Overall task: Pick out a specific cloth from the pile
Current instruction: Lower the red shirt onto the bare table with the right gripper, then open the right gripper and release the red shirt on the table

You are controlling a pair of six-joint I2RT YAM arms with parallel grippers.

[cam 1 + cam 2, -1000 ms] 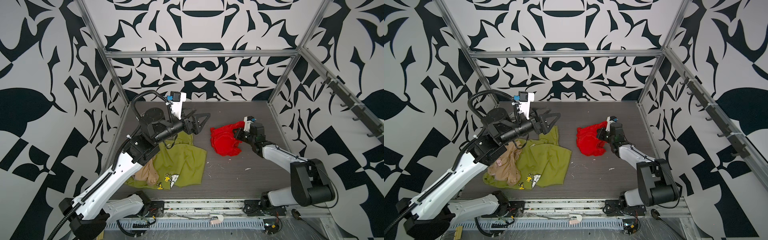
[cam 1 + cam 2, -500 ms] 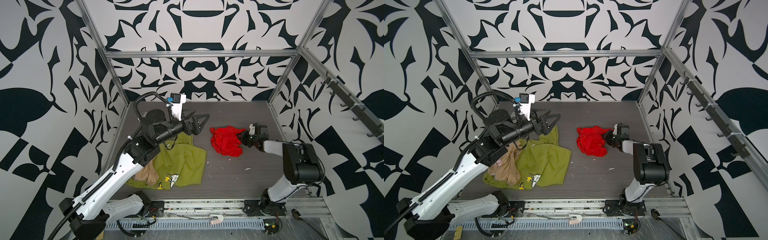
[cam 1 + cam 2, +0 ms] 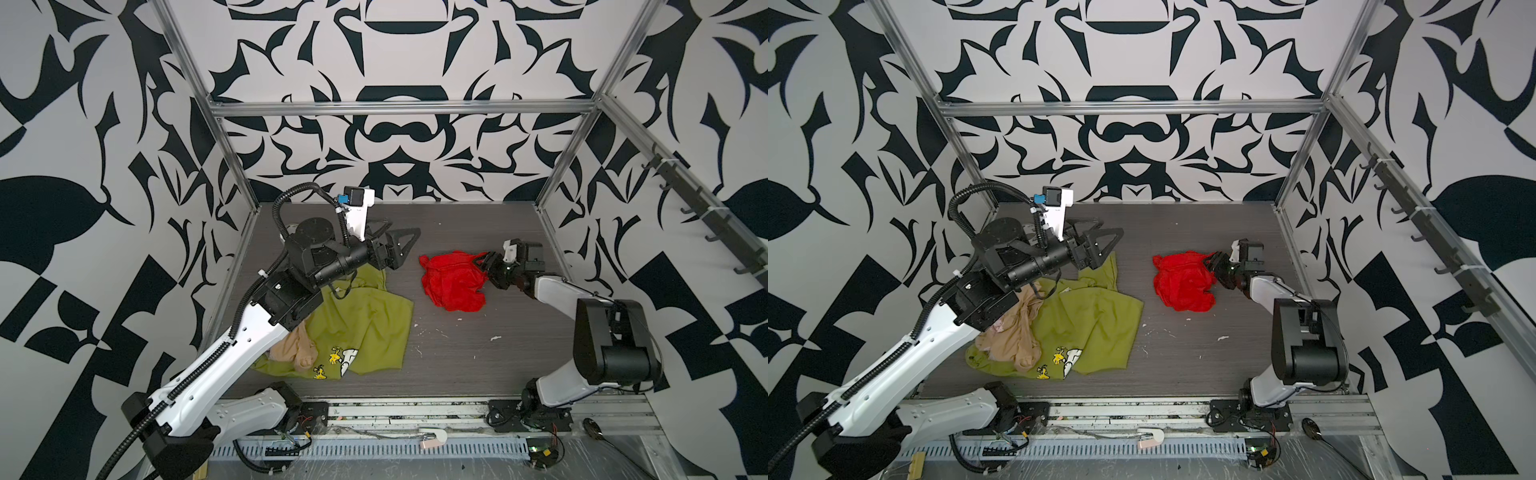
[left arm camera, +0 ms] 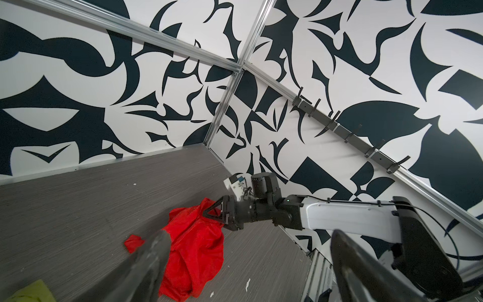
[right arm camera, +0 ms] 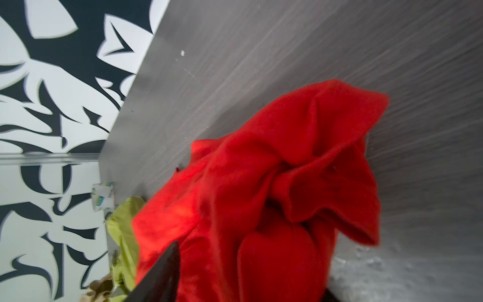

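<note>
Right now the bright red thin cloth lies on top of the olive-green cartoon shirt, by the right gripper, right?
No: both top views show the bright red thin cloth on the grey tabletop, apart from the olive-green cartoon shirt. It is by the right gripper.

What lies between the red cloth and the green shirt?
Nothing: bare table between the red cloth and the green shirt, in both top views.

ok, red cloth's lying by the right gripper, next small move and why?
Probably draw the right gripper back from the red cloth, slowly. Its jaws stand apart with a fold between them, and the cloth lies on the table clear of the olive-green shirt and beige cloth, so a snag-free withdrawal seems all that remains.
</note>
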